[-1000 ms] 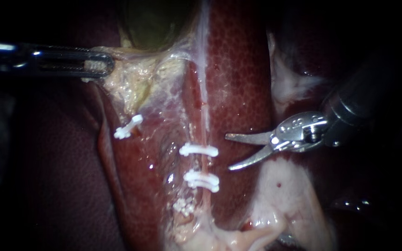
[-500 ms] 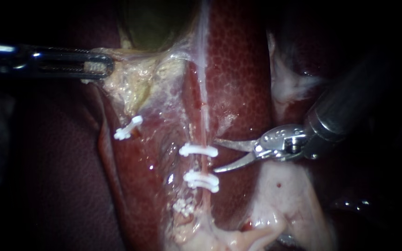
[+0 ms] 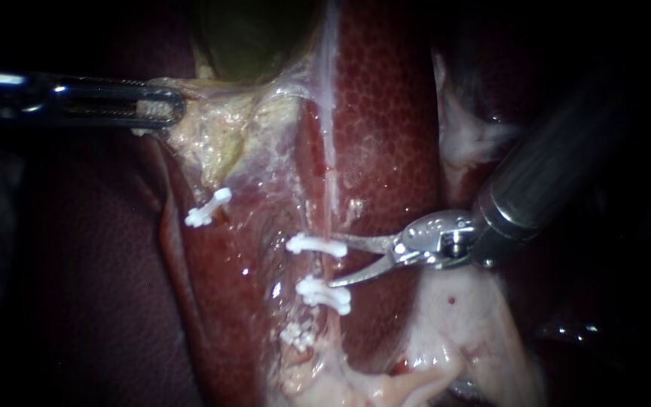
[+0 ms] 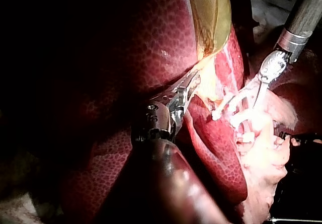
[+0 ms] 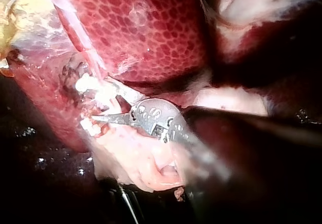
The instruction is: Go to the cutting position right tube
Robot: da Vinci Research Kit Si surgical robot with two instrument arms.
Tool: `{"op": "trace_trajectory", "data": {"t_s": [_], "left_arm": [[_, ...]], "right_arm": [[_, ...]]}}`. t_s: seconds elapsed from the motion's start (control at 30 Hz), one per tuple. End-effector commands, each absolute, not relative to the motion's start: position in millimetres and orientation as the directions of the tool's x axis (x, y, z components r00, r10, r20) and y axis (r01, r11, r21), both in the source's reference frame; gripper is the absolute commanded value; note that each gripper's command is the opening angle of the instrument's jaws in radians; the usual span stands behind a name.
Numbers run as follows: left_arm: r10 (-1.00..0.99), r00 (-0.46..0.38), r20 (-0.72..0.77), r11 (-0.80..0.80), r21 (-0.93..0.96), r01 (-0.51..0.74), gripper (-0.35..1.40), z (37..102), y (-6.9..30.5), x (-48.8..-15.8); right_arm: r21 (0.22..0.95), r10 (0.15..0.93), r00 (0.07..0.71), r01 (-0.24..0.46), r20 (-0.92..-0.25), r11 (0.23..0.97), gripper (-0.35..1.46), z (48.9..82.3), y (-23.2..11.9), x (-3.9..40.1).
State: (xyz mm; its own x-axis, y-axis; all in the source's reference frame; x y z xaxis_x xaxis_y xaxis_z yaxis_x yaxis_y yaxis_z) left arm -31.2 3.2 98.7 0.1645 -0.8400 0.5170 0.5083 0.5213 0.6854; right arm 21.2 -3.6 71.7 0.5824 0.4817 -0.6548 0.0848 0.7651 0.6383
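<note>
In the endoscope view, the right instrument (image 3: 332, 261) comes in from the right with its two thin blades spread in a narrow V, and nothing is gripped. The right tube (image 3: 328, 265) runs almost straight up and down over the liver (image 3: 386, 113), its long axis crossing the blades nearly at a right angle. The tube's bare stretch sits at the blade tips, in the gap between them. One blade tip touches the upper clip (image 3: 315, 245) and the other ends just above the lower clip (image 3: 324, 294). A third clip (image 3: 207, 208) sits well apart to the left. The left instrument (image 3: 156, 105) lies level, its jaws closed on pale tissue (image 3: 212, 136) under the gallbladder (image 3: 254, 38).

In the left wrist view, the left instrument (image 4: 185, 90) has its jaws clamped on the pale tissue (image 4: 206, 85) at the gallbladder's (image 4: 211, 7) lower edge. Beyond it, the right instrument (image 4: 253, 97) points its blades down among the white clips (image 4: 240, 118). The tube itself cannot be made out here.

In the right wrist view, the right instrument (image 5: 100, 99) has its blades parted. The tube (image 5: 111, 103) crosses just ahead of them, between one clip (image 5: 88, 83) and another (image 5: 90, 127).
</note>
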Motion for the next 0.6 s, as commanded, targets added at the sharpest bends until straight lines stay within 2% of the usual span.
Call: {"op": "trace_trajectory", "data": {"t_s": [0.03, 0.6], "left_arm": [[-0.84, 0.165, 0.517, 0.521, 0.685, 0.508, -0.35, 98.7, 3.2, -31.2], [-0.84, 0.164, 0.517, 0.521, 0.685, 0.509, -0.35, 98.8, 3.1, -31.3]], "right_arm": [[0.642, 0.482, 0.584, 0.088, -0.653, 0.762, 1.43, 71.8, -3.8, 21.4], [0.684, 0.496, 0.585, 0.145, -0.642, 0.715, 1.41, 72.9, -5.0, 24.0]]}}
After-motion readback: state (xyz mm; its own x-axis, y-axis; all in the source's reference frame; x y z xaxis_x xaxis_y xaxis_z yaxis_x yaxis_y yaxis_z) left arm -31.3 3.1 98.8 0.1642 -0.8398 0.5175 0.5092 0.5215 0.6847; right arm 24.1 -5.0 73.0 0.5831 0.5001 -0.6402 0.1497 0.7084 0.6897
